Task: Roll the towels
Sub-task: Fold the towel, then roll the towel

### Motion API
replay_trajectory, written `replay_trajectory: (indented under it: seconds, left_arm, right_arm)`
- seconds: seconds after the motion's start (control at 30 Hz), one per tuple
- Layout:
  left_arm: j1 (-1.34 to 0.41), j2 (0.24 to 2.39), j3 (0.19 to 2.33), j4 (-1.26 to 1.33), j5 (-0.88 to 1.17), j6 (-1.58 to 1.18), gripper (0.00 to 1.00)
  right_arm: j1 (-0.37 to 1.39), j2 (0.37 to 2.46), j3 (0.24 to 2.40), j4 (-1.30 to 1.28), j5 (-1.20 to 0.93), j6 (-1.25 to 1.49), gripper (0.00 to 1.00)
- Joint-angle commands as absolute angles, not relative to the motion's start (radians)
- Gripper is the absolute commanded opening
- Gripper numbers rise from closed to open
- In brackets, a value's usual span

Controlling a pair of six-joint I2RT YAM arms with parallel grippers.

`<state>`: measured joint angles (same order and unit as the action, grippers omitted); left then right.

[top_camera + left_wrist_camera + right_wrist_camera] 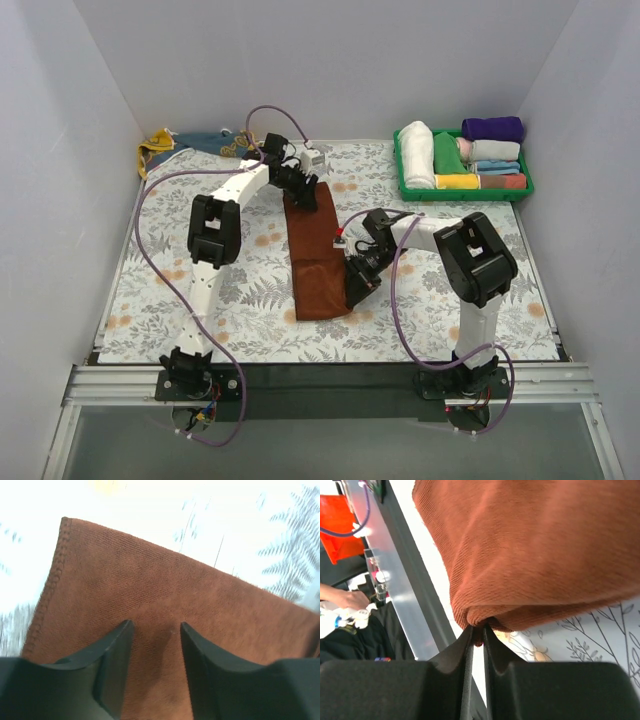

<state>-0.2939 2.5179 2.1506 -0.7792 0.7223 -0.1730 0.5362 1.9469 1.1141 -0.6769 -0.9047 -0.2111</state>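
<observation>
- rust-brown towel [310, 250] lies mid-table as a long narrow strip, running from the far side toward the near edge
- left gripper [155, 627] sits low over the strip's far end; jaws spread, cloth lying flat under the gap, nothing pinched between them
- can't tell if the left fingertips [122, 630] actually press on the cloth or hang just above it
- right gripper [477, 630] is at the strip's near right corner; jaws pressed almost together, pinching a small fold of the rust-brown towel
- wrist view there: cloth bunches and drapes above the pinch, lifted off the patterned table [250, 330]
- mustard-yellow towel [185, 145] with blue-grey patches lies crumpled at the far left corner against the wall, well apart from both grippers
- green tray [465, 193] at the far right corner holds rolled cloths [417, 152] in white, green, purple, yellow and other colours, packed side by side
</observation>
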Motion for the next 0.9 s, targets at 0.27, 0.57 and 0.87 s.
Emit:
replay_trajectory:
  seconds: [0.27,0.57,0.87]
  left_arm:
    - [-0.262,2.211,1.993,-0.583,0.756,-0.218,0.80]
    - [-0.299,1.472,1.219,-0.448,0.652,0.071,0.75]
    - [-0.760,1.187,0.749,-0.390,0.355,0.345,0.60]
  right_arm:
    - [0.466,1.651,1.092,-0.663,-0.902,-0.230,0.29]
    - [0.512,1.845,1.365,-0.572,-0.928,-0.131,0.26]
    - [0.554,2.092,1.359,-0.425,-0.907,-0.026,0.22]
